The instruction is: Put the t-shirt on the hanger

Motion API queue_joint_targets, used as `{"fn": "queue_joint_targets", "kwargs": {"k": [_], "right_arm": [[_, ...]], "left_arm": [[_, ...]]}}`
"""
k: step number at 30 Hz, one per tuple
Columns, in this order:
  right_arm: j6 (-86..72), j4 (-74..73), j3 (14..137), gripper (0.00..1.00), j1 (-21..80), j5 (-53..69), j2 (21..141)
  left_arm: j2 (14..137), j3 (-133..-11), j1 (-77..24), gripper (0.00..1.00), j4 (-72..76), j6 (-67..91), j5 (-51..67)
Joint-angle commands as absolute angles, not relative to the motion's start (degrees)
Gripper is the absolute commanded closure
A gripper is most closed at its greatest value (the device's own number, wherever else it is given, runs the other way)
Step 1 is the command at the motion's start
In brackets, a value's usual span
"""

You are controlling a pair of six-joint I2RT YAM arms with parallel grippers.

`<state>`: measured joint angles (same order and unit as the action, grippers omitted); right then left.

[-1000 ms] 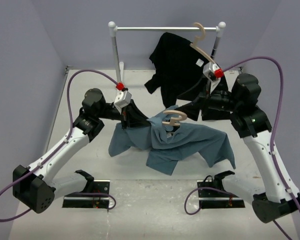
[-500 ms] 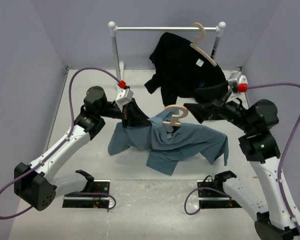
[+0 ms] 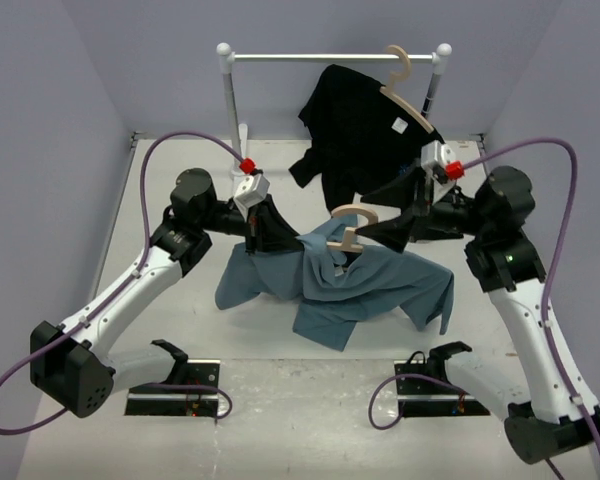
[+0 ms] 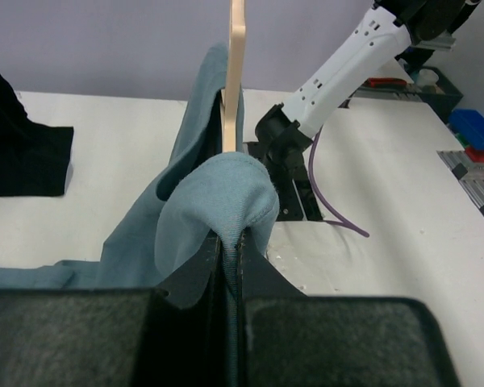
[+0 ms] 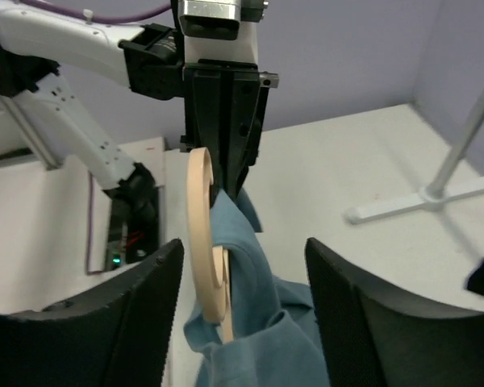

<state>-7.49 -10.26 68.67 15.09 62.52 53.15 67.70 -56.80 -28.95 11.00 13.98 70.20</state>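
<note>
The slate-blue t-shirt [image 3: 375, 285] lies bunched on the table, its collar lifted. The tan wooden hanger [image 3: 351, 226] sticks out of the collar hook-up; its shoulders are hidden inside the cloth. My left gripper [image 3: 267, 236] is shut on a fold of the t-shirt's collar [image 4: 222, 201], with the hanger [image 4: 237, 72] edge-on just beyond. My right gripper [image 3: 385, 232] is open, just right of the hook. In the right wrist view the hanger's hook [image 5: 200, 234] and the t-shirt [image 5: 262, 322] sit between my spread fingers [image 5: 141, 322], nearer the left one.
A black shirt [image 3: 365, 130] hangs on a twin hanger [image 3: 405, 85] from the white rack [image 3: 330, 57] at the back. The rack's foot [image 5: 419, 193] lies on the table left of my right gripper. Purple walls enclose the table on three sides.
My right arm swung out to the right, then came back left, bringing its open gripper up to the hanger's hook. My left gripper stayed shut on the collar and barely moved.
</note>
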Motion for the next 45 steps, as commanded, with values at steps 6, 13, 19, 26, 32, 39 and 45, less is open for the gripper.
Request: {"fn": "queue_joint_targets", "kwargs": {"k": [6,13,19,26,32,39,45], "right_arm": [[-7.6,-7.8,72.8,1.00,20.0,64.2,57.0],[-11.6,-5.3,71.5,1.00,18.4,51.4,52.8],[-12.8,-10.8,76.2,1.00,16.3,41.3,50.1],[-14.0,-14.4,82.6,1.00,16.3,44.5,50.1],[-15.1,-14.9,84.3,1.00,16.3,46.8,50.2],[-14.6,-15.6,83.3,1.00,16.3,42.4,49.9],[-12.7,-16.3,80.3,1.00,16.2,29.2,49.8]], "left_arm": [[67.8,-59.8,-28.9,1.00,10.6,13.9,69.5],[64.3,-63.5,-26.8,0.00,-2.6,11.2,40.2],[46.9,-49.7,-26.7,0.00,1.4,14.2,12.2],[40.8,-31.0,-26.6,0.02,18.9,17.1,5.4],[50.7,-34.9,-26.5,0.16,22.7,15.2,6.2],[56.8,-41.6,-26.1,1.00,21.5,13.9,3.0],[57.7,-38.6,-19.3,1.00,13.8,23.7,-10.5]]}}
